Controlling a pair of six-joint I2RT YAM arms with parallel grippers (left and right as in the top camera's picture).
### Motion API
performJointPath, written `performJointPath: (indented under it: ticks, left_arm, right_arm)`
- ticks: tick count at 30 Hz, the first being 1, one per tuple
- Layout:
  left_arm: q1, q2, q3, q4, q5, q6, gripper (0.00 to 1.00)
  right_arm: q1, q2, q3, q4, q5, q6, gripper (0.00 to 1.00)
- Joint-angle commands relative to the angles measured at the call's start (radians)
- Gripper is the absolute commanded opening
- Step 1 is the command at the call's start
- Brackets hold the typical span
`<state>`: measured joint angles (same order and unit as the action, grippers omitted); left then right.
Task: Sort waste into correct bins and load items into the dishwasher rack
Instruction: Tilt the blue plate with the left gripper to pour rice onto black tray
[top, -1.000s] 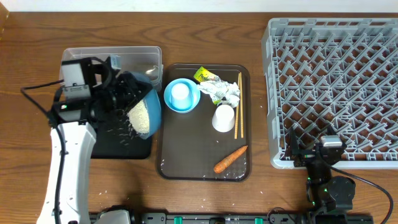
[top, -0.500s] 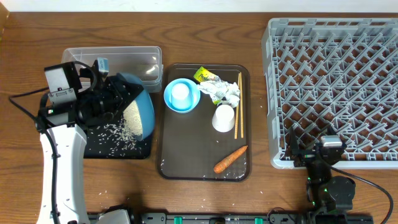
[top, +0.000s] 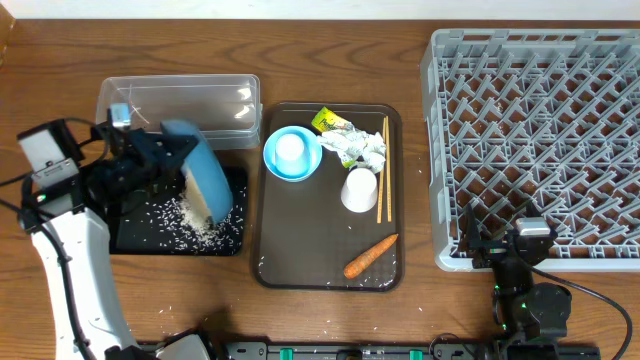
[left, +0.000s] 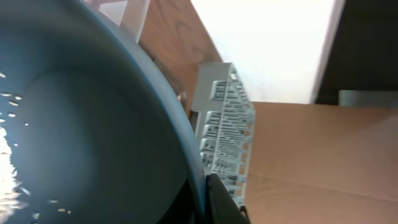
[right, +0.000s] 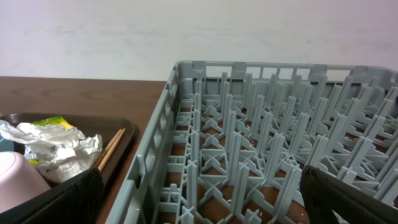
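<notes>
My left gripper (top: 160, 152) is shut on the rim of the large blue plate (top: 203, 178) and holds it tipped steeply on edge over the black tray (top: 232, 240). White rice (top: 190, 215) lies scattered on that tray. In the left wrist view the plate (left: 87, 118) fills the left half of the frame, with my finger (left: 210, 200) on its rim. The clear tub (top: 180, 98) stands just behind. The light-blue bowl (top: 292, 153) holds a white cup. A second white cup (top: 358, 190), chopsticks (top: 383, 180), carrot (top: 370, 255), wrapper (top: 330, 122) and paper (top: 362, 148) lie on the brown tray. My right gripper (top: 515, 245) is open and empty at the rack's (top: 540, 120) near edge.
The brown serving tray (top: 300, 270) sits between the bins and the rack. A few rice grains lie on the wood near the front left. The right wrist view shows the rack's pegs (right: 261, 149), with paper (right: 50, 146) and chopsticks (right: 109, 149) to the left.
My left arm has swung left and tipped the plate steeper. Some of the rice has slid off the plate onto the black tray. The right arm has not moved.
</notes>
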<state>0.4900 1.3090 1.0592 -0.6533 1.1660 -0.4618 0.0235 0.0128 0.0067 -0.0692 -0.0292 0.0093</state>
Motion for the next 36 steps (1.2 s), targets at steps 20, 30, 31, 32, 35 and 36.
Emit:
performJointPath:
  ticks: [20, 30, 31, 32, 35, 36]
  left_arm:
    - [0.142, 0.013, -0.024, -0.039, 0.259, 0.081, 0.06]
    - [0.169, 0.017, -0.024, -0.051, 0.329, 0.155, 0.06]
    - [0.173, 0.017, -0.024, -0.051, 0.279, 0.153, 0.06]
    - [0.176, 0.018, -0.024, -0.069, 0.266, 0.145, 0.06]
    - [0.179, 0.018, -0.024, -0.114, 0.345, 0.176, 0.06]
    - [0.179, 0.018, -0.024, -0.105, 0.332, 0.189, 0.06]
  right_arm:
    - [-0.005, -0.001, -0.001, -0.003, 0.003, -0.014, 0.99]
    - [-0.005, -0.001, -0.001, -0.003, 0.003, -0.014, 0.99]
    - [-0.005, -0.001, -0.001, -0.003, 0.003, -0.014, 1.00]
    - [-0.005, -0.001, -0.001, -0.003, 0.003, -0.014, 0.99]
    - [-0.005, -0.001, -0.001, -0.003, 0.003, -0.014, 0.99]
    - [-0.005, -0.001, -0.001, -0.003, 0.003, -0.014, 0.99]
